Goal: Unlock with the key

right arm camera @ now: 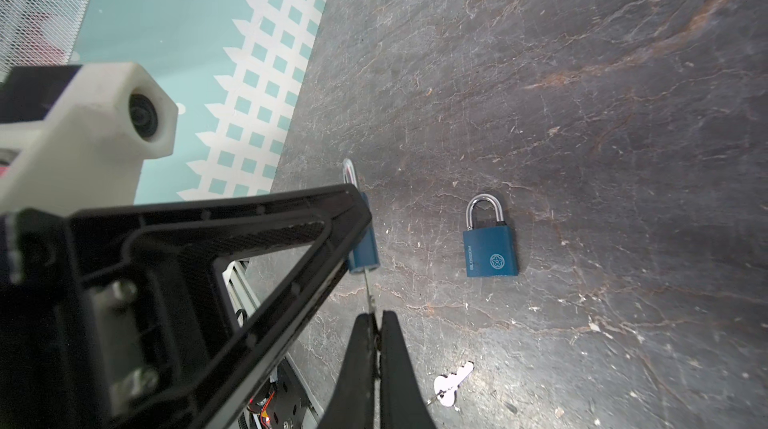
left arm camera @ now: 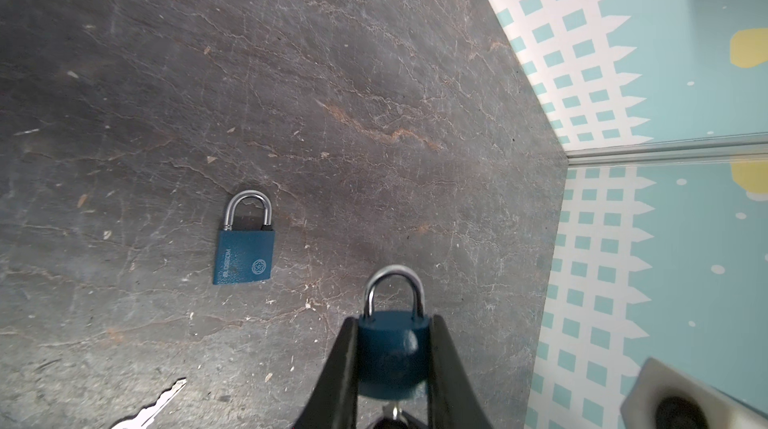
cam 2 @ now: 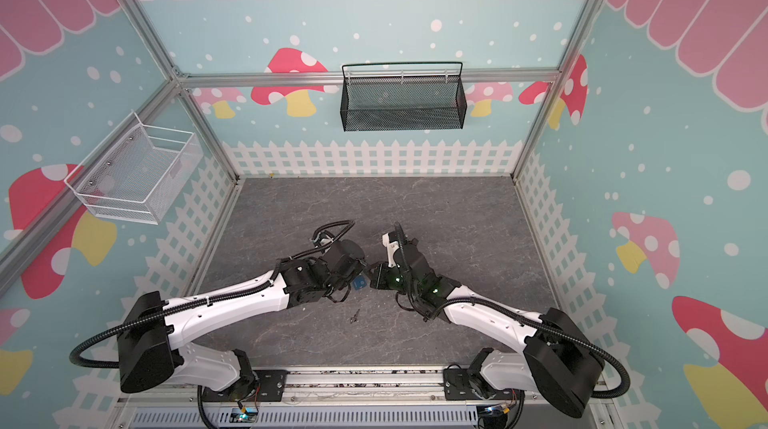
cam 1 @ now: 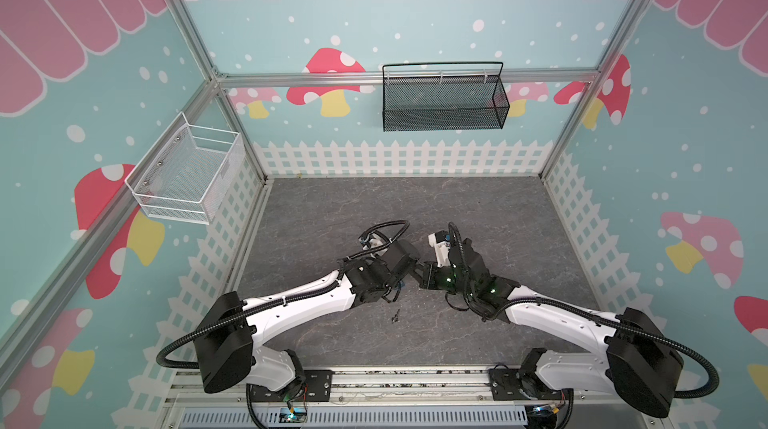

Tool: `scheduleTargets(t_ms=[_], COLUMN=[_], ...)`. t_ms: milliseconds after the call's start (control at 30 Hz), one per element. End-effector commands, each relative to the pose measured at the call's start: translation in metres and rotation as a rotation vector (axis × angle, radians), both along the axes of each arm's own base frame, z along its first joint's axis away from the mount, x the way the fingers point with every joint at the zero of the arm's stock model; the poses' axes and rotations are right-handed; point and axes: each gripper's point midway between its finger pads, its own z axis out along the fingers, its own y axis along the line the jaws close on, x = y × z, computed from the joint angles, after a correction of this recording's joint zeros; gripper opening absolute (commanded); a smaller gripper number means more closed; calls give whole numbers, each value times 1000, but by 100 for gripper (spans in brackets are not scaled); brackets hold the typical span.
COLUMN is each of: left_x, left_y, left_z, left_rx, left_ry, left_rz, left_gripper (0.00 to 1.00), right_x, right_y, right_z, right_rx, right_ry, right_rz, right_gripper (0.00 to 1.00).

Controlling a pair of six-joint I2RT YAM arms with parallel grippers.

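Left hand (left arm camera: 392, 321) clamps the padlock (left arm camera: 392, 348) so it can't spin. Right hand (right arm camera: 377, 317) pinches the inserted key (right arm camera: 368, 286), ready to twist

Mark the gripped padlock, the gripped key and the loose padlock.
gripped padlock (left arm camera: 392, 348): left wrist view, on the blue body.
gripped key (right arm camera: 369, 290): right wrist view, on the bare blade.
loose padlock (right arm camera: 490, 252): right wrist view, on the blue front face.

Blue padlock (left arm camera: 392, 348) gripped by body, shackle closed; silver key (right arm camera: 370, 292) inserted in its keyhole
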Motion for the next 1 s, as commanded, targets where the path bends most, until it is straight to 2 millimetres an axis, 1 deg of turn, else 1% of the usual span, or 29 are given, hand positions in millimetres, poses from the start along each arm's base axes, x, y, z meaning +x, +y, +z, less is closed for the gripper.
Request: scheduleTargets(t_ms=[0,33,133,200,267,333,400,533,667,767,900,967], left_x=[-12,-12,-18,-21,-22,-23,-24,-26,-25,-24,-26,-28], left_y=[-12,-12,-11,-14,-17,-19,-21,-20,-16,-14,-21,-23], left_z=[5,6,4,3,6,11,10,0,-7,-12,-16,-17], left_rx=[-39,-32,2,-8,-16,-22,-18,18,62,96,80,67], left_ry=[27,23,31,46,43,32,32,56,62,73,99,114], left_rz=[-56,-65,-79,-90,-99,-103,-107,-111,-109,-109,-124,-123], left_gripper=[0,0,0,0,0,0,0,0,0,0,0,0], right_x=[7,7,5,2,-2,0,1,5,4,6,10,8], right_y=[9,11,13,15,22,24,25,23,23,23,20,21], right_z=[51,57,74,82,87,85,86,88,94,92,87,89], right_rx=[128,137,176,221,255,253,251,226,223,197,167,176], right_ry=[-161,-185,-233,-233,-226,-203,-212,-229,-239,-231,-226,-234], right_rz=[-1,13,34,46,78,78,73,45,51,36,6,15], right_gripper=[0,0,0,0,0,0,0,0,0,0,0,0])
